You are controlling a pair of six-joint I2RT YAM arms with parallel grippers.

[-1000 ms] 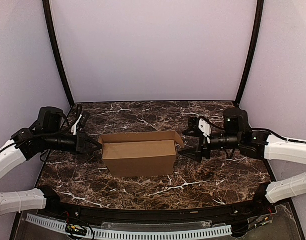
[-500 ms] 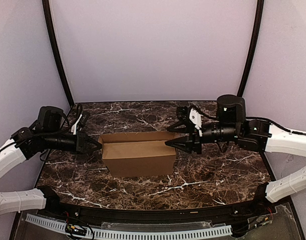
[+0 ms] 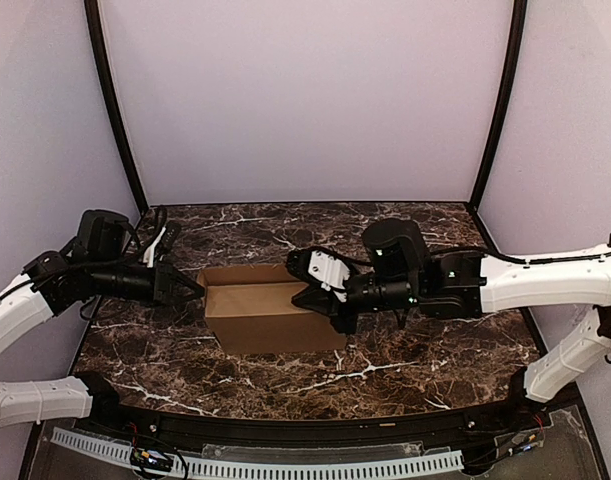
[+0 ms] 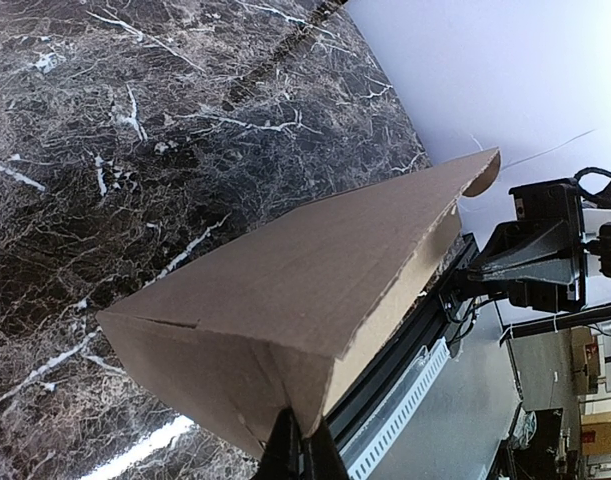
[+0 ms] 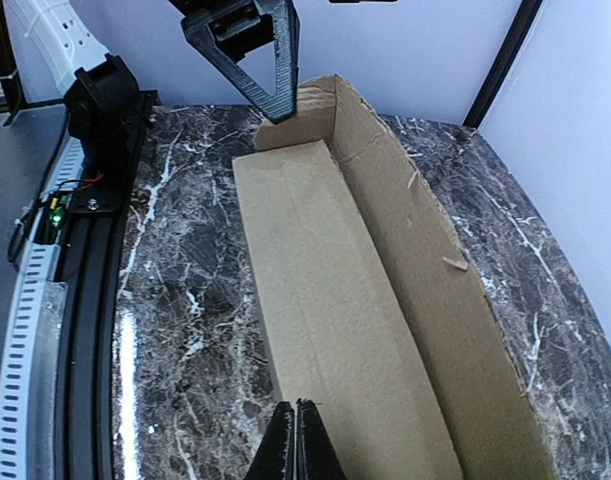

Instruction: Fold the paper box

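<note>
The paper box [image 3: 273,322] is brown cardboard, partly folded, lying lengthwise on the marble table. In the right wrist view its front panel [image 5: 325,300] leans inward and its back wall [image 5: 425,270] stands upright. My left gripper [image 3: 193,290] is shut, its tips at the box's left end corner [image 4: 285,380]; the cardboard is pinched between the fingers [image 4: 303,445]. My right gripper [image 3: 307,298] reaches over the box's right end, shut, with its tips [image 5: 297,408] at the near edge of the front panel. The left gripper [image 5: 275,100] shows at the far end of the box.
The dark marble table [image 3: 425,350] is bounded by pale walls and two black corner poles [image 3: 500,100]. A black rail with a white slotted strip [image 3: 285,468] runs along the near edge. The left arm's base [image 5: 105,100] stands by that rail.
My right gripper has swung left from beside the box's right end to over the box and has shut. The right end flap no longer stands out. The left gripper has stayed put.
</note>
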